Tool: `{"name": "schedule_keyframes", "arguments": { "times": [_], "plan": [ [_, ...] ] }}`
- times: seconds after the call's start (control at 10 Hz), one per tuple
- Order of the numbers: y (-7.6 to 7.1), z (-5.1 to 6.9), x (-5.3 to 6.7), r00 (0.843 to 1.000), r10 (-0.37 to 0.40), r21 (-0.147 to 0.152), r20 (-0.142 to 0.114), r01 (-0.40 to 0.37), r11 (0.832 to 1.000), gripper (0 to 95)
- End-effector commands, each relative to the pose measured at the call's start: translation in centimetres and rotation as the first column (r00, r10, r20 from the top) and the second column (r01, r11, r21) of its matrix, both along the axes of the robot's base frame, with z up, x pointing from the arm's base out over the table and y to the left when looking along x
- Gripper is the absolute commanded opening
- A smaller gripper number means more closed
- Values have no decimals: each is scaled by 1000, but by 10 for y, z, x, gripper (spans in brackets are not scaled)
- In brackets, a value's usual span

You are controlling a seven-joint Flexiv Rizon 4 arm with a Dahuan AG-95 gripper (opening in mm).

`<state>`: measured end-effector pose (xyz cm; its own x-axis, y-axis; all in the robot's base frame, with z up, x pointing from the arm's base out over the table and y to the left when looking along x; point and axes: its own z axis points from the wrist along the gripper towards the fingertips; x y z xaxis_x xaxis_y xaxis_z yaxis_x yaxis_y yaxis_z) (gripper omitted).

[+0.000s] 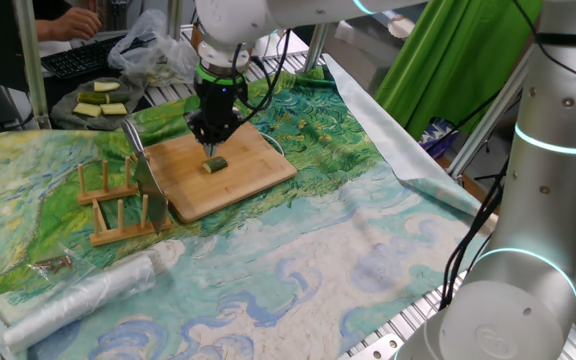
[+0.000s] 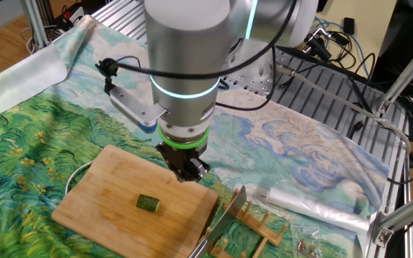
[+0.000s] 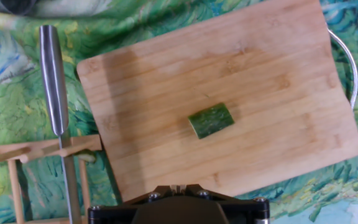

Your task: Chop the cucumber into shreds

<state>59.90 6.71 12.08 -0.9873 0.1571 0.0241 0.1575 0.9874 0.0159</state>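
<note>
The cucumber (image 1: 214, 165) is a short dark green chunk that lies alone near the middle of the wooden cutting board (image 1: 248, 180). My gripper (image 1: 213, 135) hangs well above the board, a little in front of the chunk, shut and with nothing in it. In the other fixed view the gripper (image 2: 189, 172) is up and to the right of the cucumber (image 2: 148, 203), not touching it. The hand view looks straight down at the cucumber (image 3: 211, 120) on the board (image 3: 166, 74), with the shut fingertips (image 3: 178, 186) at the bottom edge. No shreds are in view.
A steel knife (image 1: 144, 170) stands in a wooden rack (image 1: 118, 205) at the board's left edge; the hand view shows the knife (image 3: 53, 81) too. A grey plastic bag with pale cucumber slabs on it sits at the back left. A rolled plastic bag (image 1: 88, 290) lies near the front.
</note>
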Motion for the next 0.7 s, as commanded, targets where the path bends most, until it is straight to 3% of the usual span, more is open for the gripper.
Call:
{"name": "schedule_keyframes", "arguments": {
  "times": [0.1,0.5,0.7],
  "plan": [
    [0,1,-3,1000,31,10,-3,-31,999,0],
    [0,1,-3,999,43,9,-2,-43,999,0],
    [0,1,-3,1000,-12,20,-4,12,1000,0]
  ]
}}
